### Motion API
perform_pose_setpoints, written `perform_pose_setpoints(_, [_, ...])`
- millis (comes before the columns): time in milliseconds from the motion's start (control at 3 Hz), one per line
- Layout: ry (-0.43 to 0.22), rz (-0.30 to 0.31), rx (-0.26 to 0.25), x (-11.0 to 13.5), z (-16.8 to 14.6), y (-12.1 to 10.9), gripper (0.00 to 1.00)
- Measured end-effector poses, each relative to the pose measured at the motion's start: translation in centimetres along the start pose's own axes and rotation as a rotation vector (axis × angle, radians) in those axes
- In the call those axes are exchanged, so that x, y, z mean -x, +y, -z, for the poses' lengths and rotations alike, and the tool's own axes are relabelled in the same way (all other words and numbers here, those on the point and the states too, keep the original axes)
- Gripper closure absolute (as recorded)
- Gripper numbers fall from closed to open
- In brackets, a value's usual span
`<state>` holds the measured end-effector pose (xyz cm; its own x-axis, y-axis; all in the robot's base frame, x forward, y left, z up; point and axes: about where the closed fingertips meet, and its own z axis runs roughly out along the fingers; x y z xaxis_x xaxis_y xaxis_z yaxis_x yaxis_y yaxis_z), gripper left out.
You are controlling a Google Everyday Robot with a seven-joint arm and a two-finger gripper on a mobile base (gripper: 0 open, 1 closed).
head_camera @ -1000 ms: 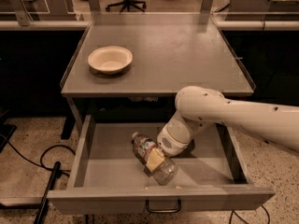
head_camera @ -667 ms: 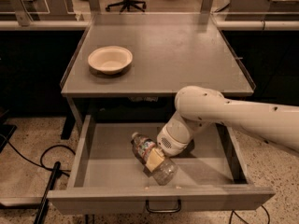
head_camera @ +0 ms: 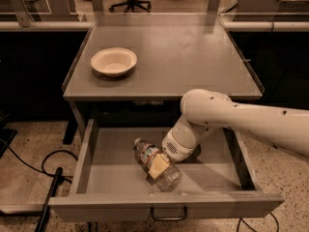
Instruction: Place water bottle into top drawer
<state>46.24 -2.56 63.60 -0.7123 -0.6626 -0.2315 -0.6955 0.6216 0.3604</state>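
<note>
The top drawer point(head_camera: 111, 204) is pulled open below the grey table, with its dark wire handle point(head_camera: 168, 214) at the front centre. The water bottle point(head_camera: 170, 179) lies tilted on the drawer floor, cap toward the back left and label band in the middle. My gripper point(head_camera: 158, 167) reaches down into the drawer from the right on a white arm point(head_camera: 227, 115). One tan finger point(head_camera: 157, 165) lies across the bottle's middle; the other finger is hidden behind the bottle. The gripper is opening around the bottle.
A white shallow bowl point(head_camera: 114, 62) sits on the grey table top point(head_camera: 183, 47) at the left. Drawer side walls point(head_camera: 83, 158) flank the gripper. Black cables point(head_camera: 48, 173) lie on the speckled floor at the left. Office chairs stand far behind.
</note>
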Motion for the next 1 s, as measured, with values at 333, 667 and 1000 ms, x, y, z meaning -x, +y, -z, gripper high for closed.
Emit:
perform_pose_setpoints(333, [0.0,0.0,0.0,0.0,0.0,0.0,0.13])
perform_pose_setpoints(667, [0.0,0.0,0.0,0.0,-0.01,0.01,0.0])
perform_pose_setpoints(1000, [0.0,0.0,0.0,0.0,-0.01,0.01,0.0])
